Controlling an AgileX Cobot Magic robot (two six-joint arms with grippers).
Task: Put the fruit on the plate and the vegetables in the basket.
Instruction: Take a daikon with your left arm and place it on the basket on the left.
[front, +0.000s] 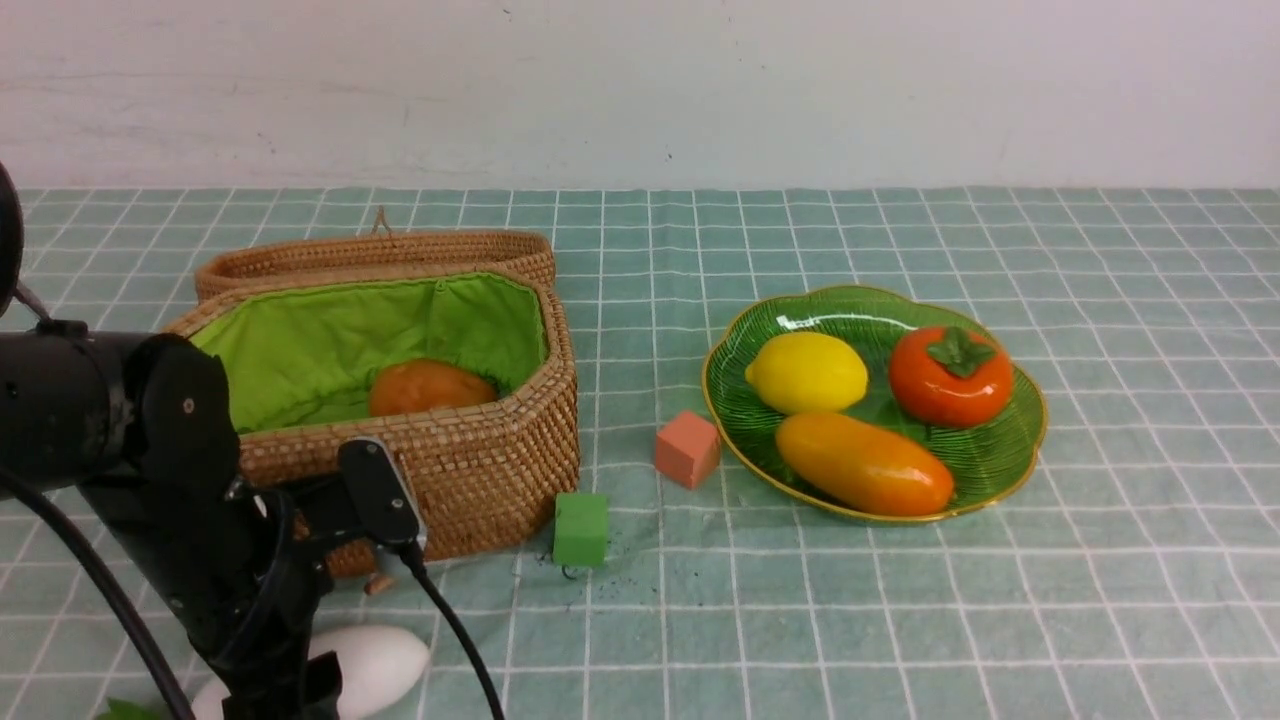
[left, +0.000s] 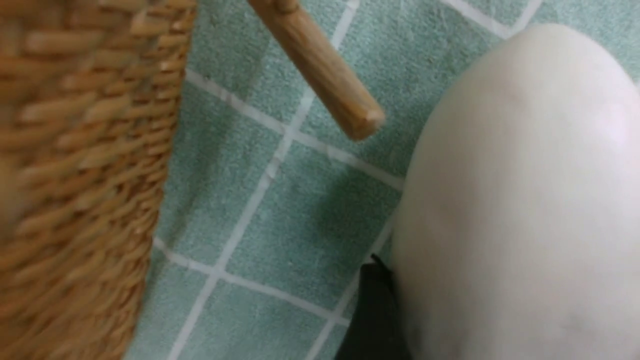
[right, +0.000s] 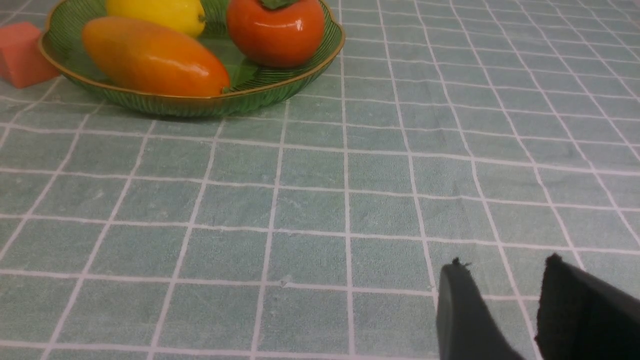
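The plate (front: 1020, 440) sits on the right half of the tabletop (front: 900, 620) and carries all three fruits: the lemon (front: 808, 372) at its left, the persimmon (front: 950, 376) at its right, and the mango (front: 864, 465) lying along its near edge. A salmon cube (front: 687, 448) rests just beside the plate's left rim, and a green cube (front: 581, 529) stands nearer, by the basket's front corner. The basket (front: 480, 470) stands open on the left half, its lid (front: 370, 255) leaning behind it; on the green lining inside lies the potato (front: 430, 387). The radish (front: 375, 665) lies on the tabletop in front of the basket, at the near edge of the front view, with a bit of green leaf showing at the frame's bottom. The left arm reaches down over it, and the left end effector (front: 290, 690) is at the radish — in the left wrist view one dark finger (left: 372, 320) lies against the white skin of the radish (left: 520, 210), close by the basket wall (left: 75, 175) and a small wooden peg (left: 325, 70); whether it has the radish clamped I cannot tell. The right end effector (right: 505, 310) hovers low over bare cloth, well apart from the plate (right: 210, 102) — its fingers part way apart, nothing between them.
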